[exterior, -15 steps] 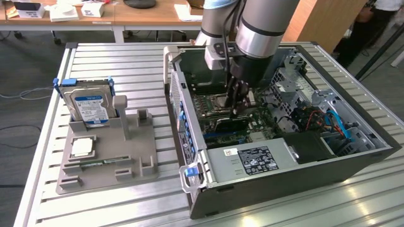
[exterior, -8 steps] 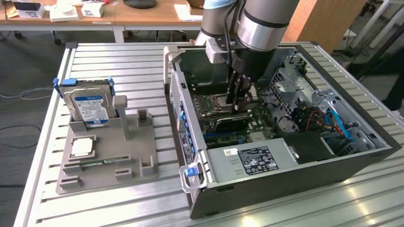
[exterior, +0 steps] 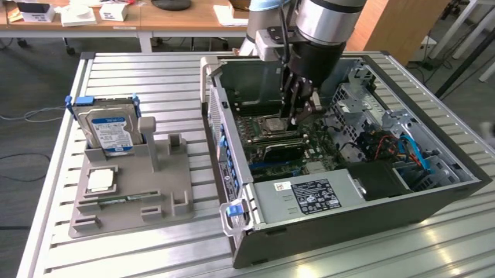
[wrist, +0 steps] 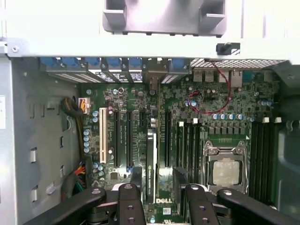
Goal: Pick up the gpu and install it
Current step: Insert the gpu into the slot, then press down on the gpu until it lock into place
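The gpu [wrist: 151, 159] appears edge-on as a thin dark card standing upright in a motherboard slot, between the black expansion slots and the CPU socket [wrist: 227, 171]. My gripper [wrist: 158, 177] is open, with one finger [wrist: 136, 176] on each side of the card and a small gap to it on both sides. In the exterior view my gripper [exterior: 298, 119] reaches down into the open computer case [exterior: 224, 116], and the gpu [exterior: 282, 152] shows as a dark card just below the fingers.
A grey parts holder [exterior: 131, 191] on the exterior view's left carries a hard drive [exterior: 112, 130], a processor chip [exterior: 101, 180] and a memory stick [exterior: 116, 201]. Inside the case are the power supply [exterior: 305, 197], drive cage and cables [exterior: 402, 153].
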Action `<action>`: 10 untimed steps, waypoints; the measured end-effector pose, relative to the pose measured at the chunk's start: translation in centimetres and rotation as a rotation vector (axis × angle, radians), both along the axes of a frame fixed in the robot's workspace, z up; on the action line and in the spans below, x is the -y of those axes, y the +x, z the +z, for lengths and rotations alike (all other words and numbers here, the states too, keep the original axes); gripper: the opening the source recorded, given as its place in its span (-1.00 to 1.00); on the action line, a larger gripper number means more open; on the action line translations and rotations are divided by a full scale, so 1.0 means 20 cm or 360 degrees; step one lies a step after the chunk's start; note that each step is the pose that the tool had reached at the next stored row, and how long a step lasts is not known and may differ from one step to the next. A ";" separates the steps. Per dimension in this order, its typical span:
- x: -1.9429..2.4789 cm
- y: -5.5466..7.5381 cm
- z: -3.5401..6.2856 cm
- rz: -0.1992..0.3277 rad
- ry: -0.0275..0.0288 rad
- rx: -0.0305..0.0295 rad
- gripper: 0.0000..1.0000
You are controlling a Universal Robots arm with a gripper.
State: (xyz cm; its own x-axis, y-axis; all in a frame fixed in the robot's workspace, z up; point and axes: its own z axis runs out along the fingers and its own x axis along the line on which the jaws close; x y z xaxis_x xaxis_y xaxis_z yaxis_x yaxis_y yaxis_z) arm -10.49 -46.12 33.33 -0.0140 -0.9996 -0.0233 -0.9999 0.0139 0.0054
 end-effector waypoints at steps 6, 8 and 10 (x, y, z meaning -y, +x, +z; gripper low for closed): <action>0.000 0.00 0.001 0.0000 0.00004 0.00003 -0.19; 0.000 0.00 0.008 0.0000 0.00003 0.00002 -0.19; 0.000 0.00 0.009 0.0000 0.00004 0.00003 -0.19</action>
State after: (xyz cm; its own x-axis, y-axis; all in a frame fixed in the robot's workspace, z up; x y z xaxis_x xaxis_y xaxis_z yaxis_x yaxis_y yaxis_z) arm -10.49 -46.12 33.51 -0.0140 -0.9996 -0.0235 -0.9999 0.0138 0.0053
